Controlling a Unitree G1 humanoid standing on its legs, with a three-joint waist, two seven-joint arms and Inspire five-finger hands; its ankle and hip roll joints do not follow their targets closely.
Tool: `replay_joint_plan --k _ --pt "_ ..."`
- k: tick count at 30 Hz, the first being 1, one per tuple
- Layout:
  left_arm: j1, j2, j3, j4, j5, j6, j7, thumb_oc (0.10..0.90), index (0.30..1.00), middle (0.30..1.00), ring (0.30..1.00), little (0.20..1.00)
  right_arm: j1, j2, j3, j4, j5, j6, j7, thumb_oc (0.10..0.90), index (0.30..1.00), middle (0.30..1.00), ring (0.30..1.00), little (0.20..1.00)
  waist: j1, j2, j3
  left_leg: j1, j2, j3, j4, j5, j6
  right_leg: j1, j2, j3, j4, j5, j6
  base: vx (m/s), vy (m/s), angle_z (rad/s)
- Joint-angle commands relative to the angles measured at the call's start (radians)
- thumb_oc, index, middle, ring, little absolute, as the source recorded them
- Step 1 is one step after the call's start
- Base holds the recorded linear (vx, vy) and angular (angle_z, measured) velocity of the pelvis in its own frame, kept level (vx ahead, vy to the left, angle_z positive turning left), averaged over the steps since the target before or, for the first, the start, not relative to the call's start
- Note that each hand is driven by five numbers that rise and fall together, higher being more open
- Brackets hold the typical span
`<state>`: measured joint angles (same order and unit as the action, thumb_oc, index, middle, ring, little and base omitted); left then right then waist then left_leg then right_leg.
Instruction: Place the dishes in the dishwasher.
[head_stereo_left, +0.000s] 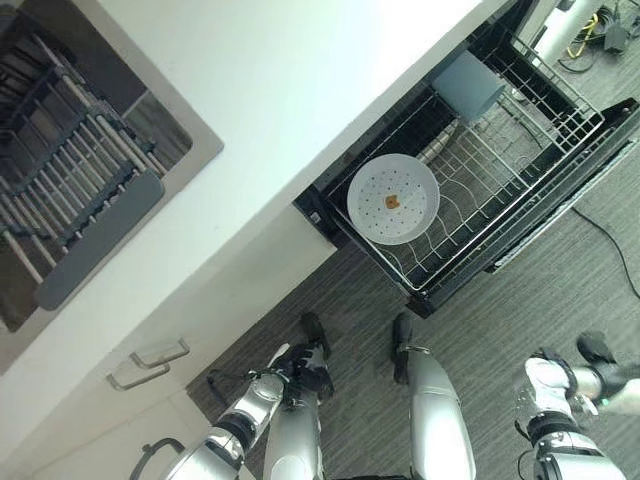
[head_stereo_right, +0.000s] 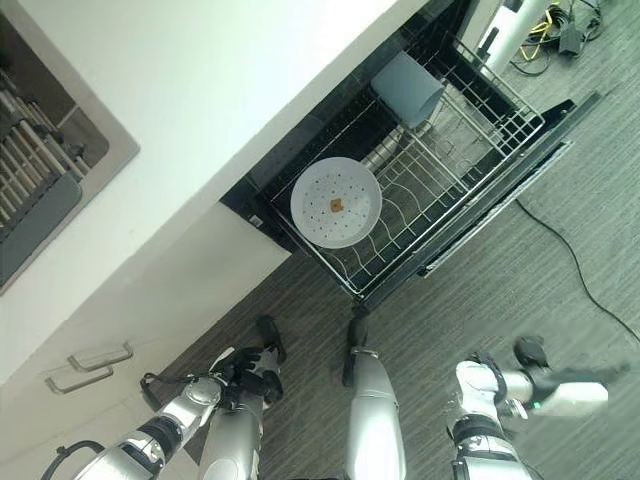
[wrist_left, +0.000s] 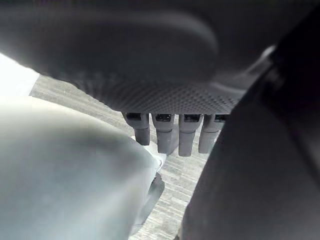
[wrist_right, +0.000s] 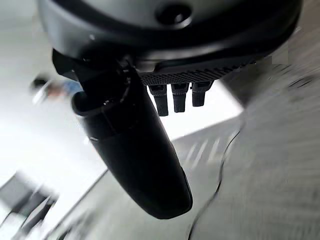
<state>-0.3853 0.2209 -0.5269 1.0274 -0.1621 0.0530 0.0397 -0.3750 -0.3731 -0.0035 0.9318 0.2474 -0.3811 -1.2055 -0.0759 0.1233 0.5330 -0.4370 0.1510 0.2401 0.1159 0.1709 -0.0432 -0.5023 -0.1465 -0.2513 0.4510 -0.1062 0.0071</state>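
Left hand (head_stereo_left: 305, 370) hangs low beside leg, fingers (wrist_left: 165, 135) straight and relaxed, holding nothing. Right hand (head_stereo_right: 540, 360) out to right over grey floor (head_stereo_left: 560, 300), fingers (wrist_right: 172, 97) straight, empty. White plate (head_stereo_left: 393, 199) with small orange mark at centre stands tilted in wire rack (head_stereo_left: 500, 170) of pulled-out dishwasher (head_stereo_left: 450, 290), near rack's left end. Grey cup (head_stereo_left: 468, 84) sits at rack's back. White counter (head_stereo_left: 300, 90) above; sink (head_stereo_left: 150, 150) with drying rack (head_stereo_left: 70, 170) at far left.

Left arm hanging low, left hand (head_stereo_left: 300, 372) down by the floor with fingers straight and empty, right hand (head_stereo_right: 560, 385) held out sideways, fingers extended
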Motion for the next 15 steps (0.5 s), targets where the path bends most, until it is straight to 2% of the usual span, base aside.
replay_joint_plan --k 1,3,6,8,11,12,15 --pt "0.073 -0.032 -0.039 -0.007 -0.046 -0.028 -0.028 0.800 0.900 0.900 0.900 0.900 -0.018 -0.132 0.022 -0.087 -0.223 0.077 -0.089 0.800 0.900 0.900 0.900 0.900 0.011 -0.028 -0.013 -0.022 -0.036 -0.066 0.184 -0.278 -0.026 0.049 0.032 0.017 -0.038 -0.118 0.038 0.07 0.013 0.08" --pt "0.083 -0.022 -0.039 -0.002 -0.043 -0.050 -0.034 0.800 0.900 0.900 0.900 0.900 -0.043 -0.158 0.094 -0.086 -0.235 0.107 -0.020 0.800 0.900 0.900 0.900 0.900 0.021 -0.031 -0.013 -0.026 -0.040 -0.071 0.184 -0.275 -0.026 0.045 0.030 0.012 -0.034 -0.120 0.037 0.02 -0.017 0.04" --pt "0.104 0.007 -0.040 0.000 -0.006 -0.072 -0.048 0.800 0.900 0.900 0.900 0.900 -0.099 -0.193 0.199 -0.072 -0.249 0.107 0.056 0.800 0.900 0.900 0.900 0.900 0.053 -0.044 -0.013 -0.028 -0.043 -0.089 0.184 -0.268 -0.026 0.051 0.028 -0.002 -0.019 -0.129 0.031 -0.01 -0.085 0.08" --pt "0.111 0.019 -0.040 -0.001 0.005 -0.081 -0.059 0.800 0.900 0.900 0.900 0.900 -0.153 -0.223 0.241 -0.096 -0.310 0.113 0.060 0.800 0.900 0.900 0.900 0.900 0.071 -0.049 -0.013 -0.029 -0.048 -0.098 0.184 -0.261 -0.024 0.047 0.024 -0.010 0.004 -0.138 0.028 0.02 -0.079 0.17" --pt "0.121 0.028 -0.032 -0.005 0.017 -0.082 -0.076 0.800 0.900 0.900 0.900 0.900 -0.213 -0.255 0.272 -0.161 -0.384 0.081 0.053 0.800 0.900 0.900 0.900 0.900 0.085 -0.051 -0.013 -0.025 -0.055 -0.108 0.184 -0.254 -0.025 0.049 0.022 -0.015 0.027 -0.150 0.024 0.02 -0.022 0.04" --pt "0.125 0.031 -0.020 -0.005 0.047 -0.084 -0.088 0.800 0.900 0.900 0.900 0.900 -0.259 -0.276 0.299 -0.231 -0.457 0.084 0.060 0.800 0.900 0.900 0.900 0.900 0.098 -0.054 -0.013 -0.020 -0.059 -0.113 0.184 -0.250 -0.027 0.055 0.019 -0.018 0.037 -0.158 0.021 0.05 -0.004 0.03" --pt "0.128 0.032 -0.013 0.006 0.066 -0.091 -0.096 0.800 0.900 0.900 0.900 0.900 -0.292 -0.292 0.323 -0.277 -0.484 0.086 0.069 0.800 0.900 0.900 0.900 0.900 0.107 -0.057 -0.013 -0.021 -0.062 -0.119 0.193 -0.250 -0.028 0.057 0.016 -0.021 0.052 -0.166 0.018 0.04 0.004 0.09"
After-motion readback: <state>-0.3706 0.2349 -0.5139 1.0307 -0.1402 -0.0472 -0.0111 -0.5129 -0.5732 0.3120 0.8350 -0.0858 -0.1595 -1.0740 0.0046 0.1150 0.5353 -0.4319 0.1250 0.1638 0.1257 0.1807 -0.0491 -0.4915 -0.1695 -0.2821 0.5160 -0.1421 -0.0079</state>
